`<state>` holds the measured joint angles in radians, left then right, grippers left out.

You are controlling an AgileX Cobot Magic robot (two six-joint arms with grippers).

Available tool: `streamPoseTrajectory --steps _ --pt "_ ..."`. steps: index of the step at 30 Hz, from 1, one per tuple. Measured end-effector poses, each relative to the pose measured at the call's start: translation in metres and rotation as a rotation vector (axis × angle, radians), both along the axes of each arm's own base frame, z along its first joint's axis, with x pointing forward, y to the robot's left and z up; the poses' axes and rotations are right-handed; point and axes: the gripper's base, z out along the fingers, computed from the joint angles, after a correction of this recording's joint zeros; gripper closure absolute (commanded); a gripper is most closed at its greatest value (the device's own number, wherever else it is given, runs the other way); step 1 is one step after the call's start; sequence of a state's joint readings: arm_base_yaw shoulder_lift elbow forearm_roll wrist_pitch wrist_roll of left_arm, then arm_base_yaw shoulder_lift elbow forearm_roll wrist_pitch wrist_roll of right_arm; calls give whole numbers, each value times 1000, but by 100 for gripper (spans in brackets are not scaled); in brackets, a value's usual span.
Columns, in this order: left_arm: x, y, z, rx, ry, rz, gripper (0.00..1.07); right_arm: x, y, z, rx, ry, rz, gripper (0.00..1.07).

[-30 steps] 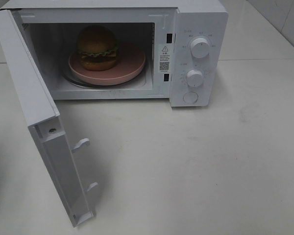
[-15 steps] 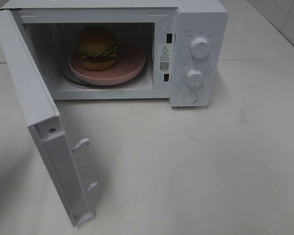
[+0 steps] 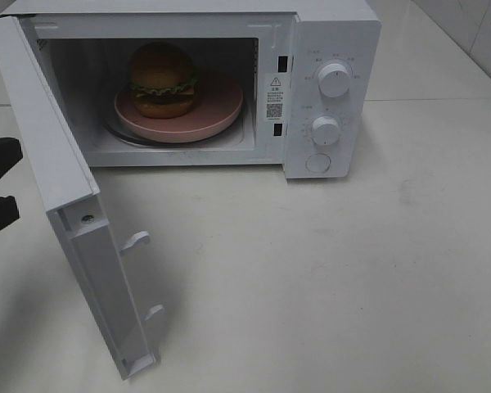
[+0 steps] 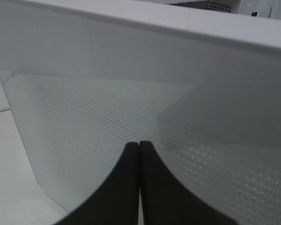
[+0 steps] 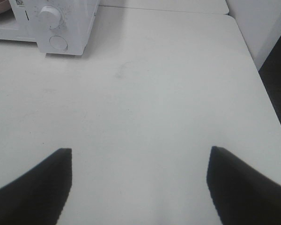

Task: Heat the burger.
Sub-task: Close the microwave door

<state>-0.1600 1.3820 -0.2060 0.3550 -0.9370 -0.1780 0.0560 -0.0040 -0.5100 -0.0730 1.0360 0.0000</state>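
left claw (image 4: 139, 146): pressed together, aimed at outer face of door (image 4: 131, 93), touching or not unclear; cut off at 9 o'clock of high view | right claw (image 5: 139, 154): spread apart, empty, over table (image 5: 154, 93) | room: door swung wide toward 7 o'clock, table open 3 to 6 | burger (image 3: 163, 79): on pink plate (image 3: 222, 105) inside microwave (image 3: 335, 33), 12 o'clock

- White microwave (image 3: 335, 49) stands at the far side of the pale table (image 3: 327, 278).
- Door (image 3: 49, 155) is swung open toward near left, with two latch hooks (image 3: 136, 240) on its inner face.
- Round pink plate (image 3: 221, 102) sits inside the cavity.
- On the right panel: upper knob (image 3: 334, 80), lower knob (image 3: 326, 130), round button (image 3: 318, 163) below.
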Motion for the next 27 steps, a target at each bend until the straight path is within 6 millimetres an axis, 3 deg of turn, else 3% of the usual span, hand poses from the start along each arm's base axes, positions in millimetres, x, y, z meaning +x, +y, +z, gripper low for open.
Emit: streamPoseTrajectory --steps 17,27 --pt "-6 -39 -10 -45 1 19 107 0 0 0 0 0 0 31" --pt "10 -70 -20 -71 46 63 107 0 0 0 0 0 0 31"
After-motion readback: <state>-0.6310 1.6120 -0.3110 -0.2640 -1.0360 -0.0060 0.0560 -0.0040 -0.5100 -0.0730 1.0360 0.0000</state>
